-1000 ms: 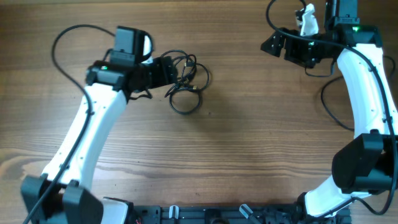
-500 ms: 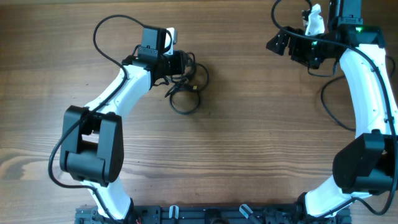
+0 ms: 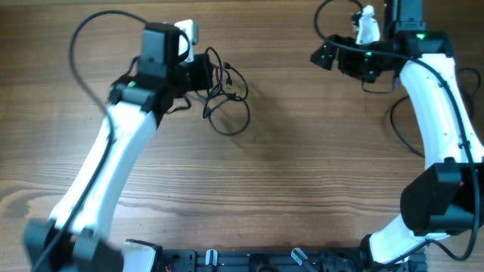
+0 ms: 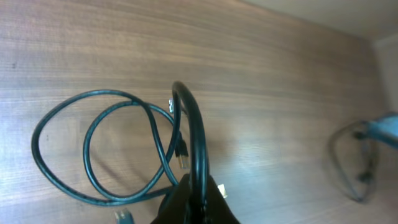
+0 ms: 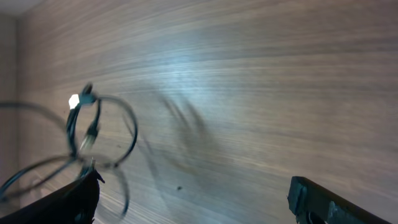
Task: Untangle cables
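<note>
left gripper (image 3: 205, 75) is clamped on the cables (image 3: 224, 89) w/ most of them hanging off to its right — right gripper (image 3: 324, 54), fingers spread apart, sits well away, so left's def nearer.

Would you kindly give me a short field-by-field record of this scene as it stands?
left claw: shut on one strand of the cables, which arcs up into it
right claw: open, empty, well apart from the cables
cables: thin black loops, tangled, mostly hanging in the air from the left claw
table: wood grain surface
</note>
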Controlling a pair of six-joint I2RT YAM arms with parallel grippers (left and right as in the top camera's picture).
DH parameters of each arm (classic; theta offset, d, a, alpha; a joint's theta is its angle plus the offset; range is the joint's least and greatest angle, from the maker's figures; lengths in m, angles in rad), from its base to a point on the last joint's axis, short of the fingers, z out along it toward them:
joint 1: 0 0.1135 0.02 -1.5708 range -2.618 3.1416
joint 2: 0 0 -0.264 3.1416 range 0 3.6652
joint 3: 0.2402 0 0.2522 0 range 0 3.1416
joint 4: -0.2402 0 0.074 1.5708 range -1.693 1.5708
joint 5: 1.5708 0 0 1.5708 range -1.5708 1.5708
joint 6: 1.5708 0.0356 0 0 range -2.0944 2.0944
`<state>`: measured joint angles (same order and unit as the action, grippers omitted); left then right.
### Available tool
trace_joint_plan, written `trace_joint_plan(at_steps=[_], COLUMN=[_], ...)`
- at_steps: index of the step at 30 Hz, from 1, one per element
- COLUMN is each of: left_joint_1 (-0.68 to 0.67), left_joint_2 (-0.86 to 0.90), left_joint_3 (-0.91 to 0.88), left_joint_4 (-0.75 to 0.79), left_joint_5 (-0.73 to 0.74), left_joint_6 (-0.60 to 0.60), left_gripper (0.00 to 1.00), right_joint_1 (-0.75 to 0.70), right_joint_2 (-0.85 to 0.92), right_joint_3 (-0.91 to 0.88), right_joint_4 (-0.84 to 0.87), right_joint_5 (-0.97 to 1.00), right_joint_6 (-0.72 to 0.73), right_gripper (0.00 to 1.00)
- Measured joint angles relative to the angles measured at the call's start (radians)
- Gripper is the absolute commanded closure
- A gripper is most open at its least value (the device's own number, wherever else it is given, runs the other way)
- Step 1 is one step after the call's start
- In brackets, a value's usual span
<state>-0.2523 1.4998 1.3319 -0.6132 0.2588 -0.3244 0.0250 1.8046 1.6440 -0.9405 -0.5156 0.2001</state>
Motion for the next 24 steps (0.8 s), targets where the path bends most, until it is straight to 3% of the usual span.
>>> trace_joint_plan(at_steps=[7, 14, 24], left_joint_1=[0.0, 0.0, 0.003], left_joint_2=[-0.058, 0.015, 0.031], left_joint_3=[0.005, 0.005, 0.004], left_joint_4=[-0.133, -0.135, -0.232], left_joint_5=[0.064, -0.013, -0.263], left_joint_6=[-0.095, -0.348, -1.068], left_gripper=[0.96, 0.96, 0.96], right_joint_1=[0.114, 0.227, 0.393], right_joint_2=[0.0, 0.0, 0.0], right_joint_3=[0.0, 0.0, 0.0], right_joint_4=[0.034, 0.032, 0.086], right_joint_5=[-0.03, -0.042, 0.008], right_joint_6=[0.0, 0.044, 0.23], right_gripper=[0.01, 0.05, 0.12])
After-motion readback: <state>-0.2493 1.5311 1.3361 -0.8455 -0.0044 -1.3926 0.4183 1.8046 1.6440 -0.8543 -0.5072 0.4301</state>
